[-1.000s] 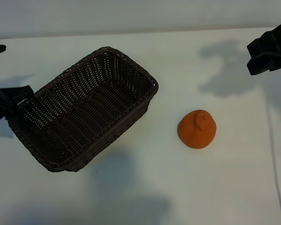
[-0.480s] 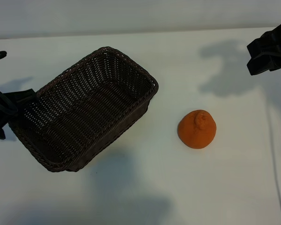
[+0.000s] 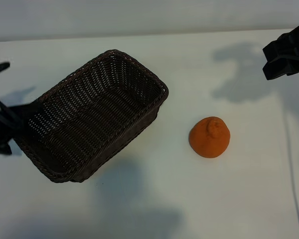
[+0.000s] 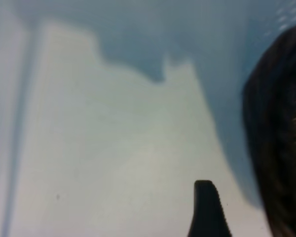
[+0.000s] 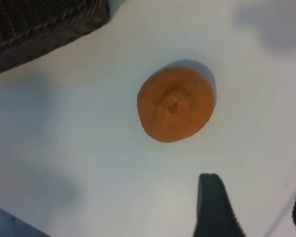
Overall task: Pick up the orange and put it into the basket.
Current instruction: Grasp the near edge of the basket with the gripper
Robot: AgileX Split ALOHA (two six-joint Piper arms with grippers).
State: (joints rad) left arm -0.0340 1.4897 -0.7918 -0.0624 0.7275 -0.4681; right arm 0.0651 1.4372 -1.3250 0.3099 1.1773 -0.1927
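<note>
Sinking beside the dark brown woven wicker basket [image 3: 92,117], the left end effector [image 3: 2,132] is seen open, empty; bright orange knobbed fruit [image 3: 210,137] lies untouched; right end effector [image 5: 251,210] hangs open.

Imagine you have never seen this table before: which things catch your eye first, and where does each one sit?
First comes the bright orange, sitting alone on the white table right of centre, knob upward. Next is the dark woven basket, set at a slant left of it and apart from it. The left gripper is at the basket's left end, while the right gripper hangs open at the far right corner, holding nothing.
</note>
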